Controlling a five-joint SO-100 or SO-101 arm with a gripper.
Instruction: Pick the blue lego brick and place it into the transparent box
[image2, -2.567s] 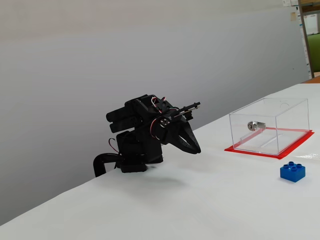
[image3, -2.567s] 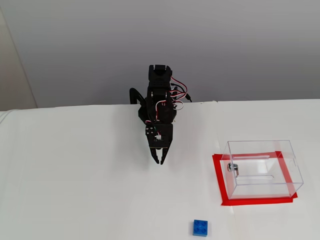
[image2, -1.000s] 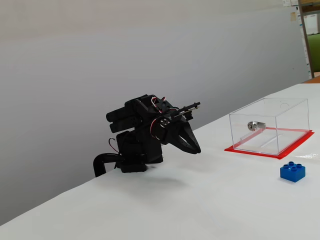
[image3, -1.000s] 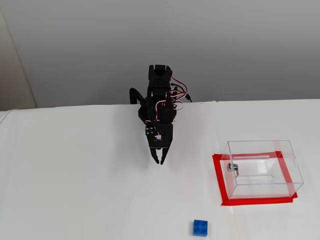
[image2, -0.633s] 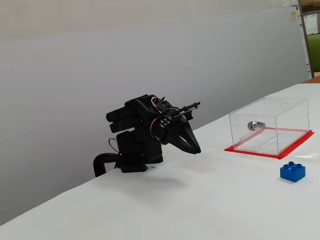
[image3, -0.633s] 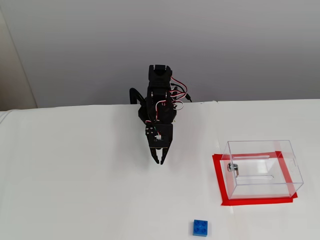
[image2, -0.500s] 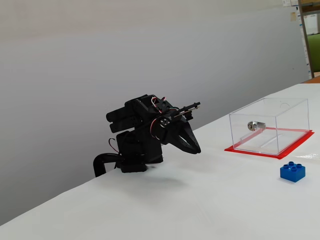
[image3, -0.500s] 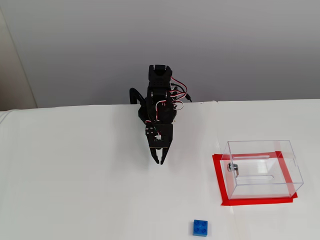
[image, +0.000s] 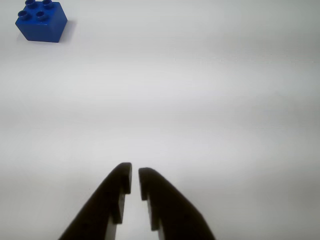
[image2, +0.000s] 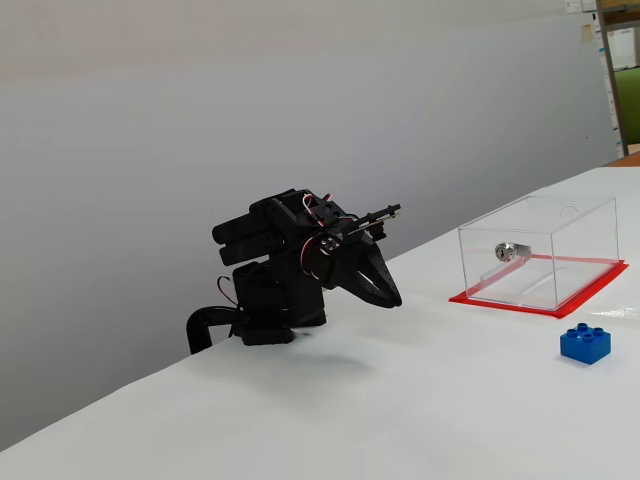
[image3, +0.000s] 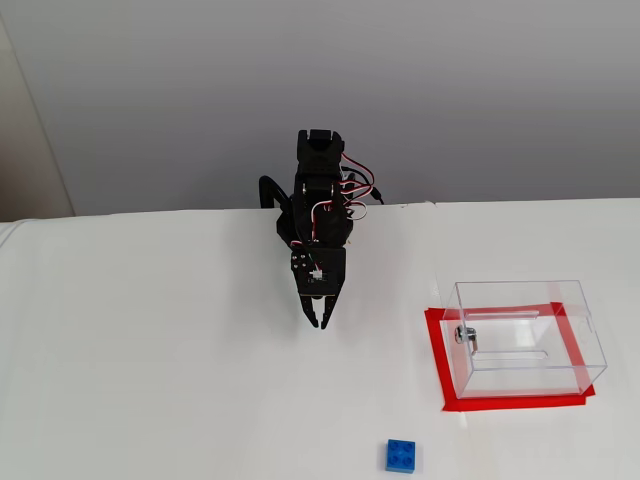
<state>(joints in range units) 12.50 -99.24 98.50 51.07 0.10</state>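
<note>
Near the back edge of the white table (image3: 150, 380) we see the black arm (image3: 320, 200) folded low, its gripper (image3: 319, 323) pointing down toward the surface and hanging a little above it. In the wrist view the gripper (image: 135, 172) shows two dark fingers with only a thin slit of white between their tips; we read it as clenched, or all but, with nothing between the fingers. In the side-on fixed view the gripper (image2: 385, 297) looks like a single closed wedge.

The blue lego brick (image3: 401, 455) sits upright, studs up, close to the front edge of the table in the fixed view that faces the arm, well apart from the gripper and to the right of it in that view. In the wrist view the blue lego brick (image: 41, 21) lies in the top left corner, far from the fingertips, with bare table in between. In the side-on fixed view the blue lego brick (image2: 585, 344) rests near the table's right edge, just in front of the transparent box (image2: 540, 250).

The transparent box (image3: 525, 335) stands on a red base (image3: 437, 360) toward the right edge of the table, a small silver fitting (image3: 465, 335) on its left wall, apart from the brick and from the gripper
</note>
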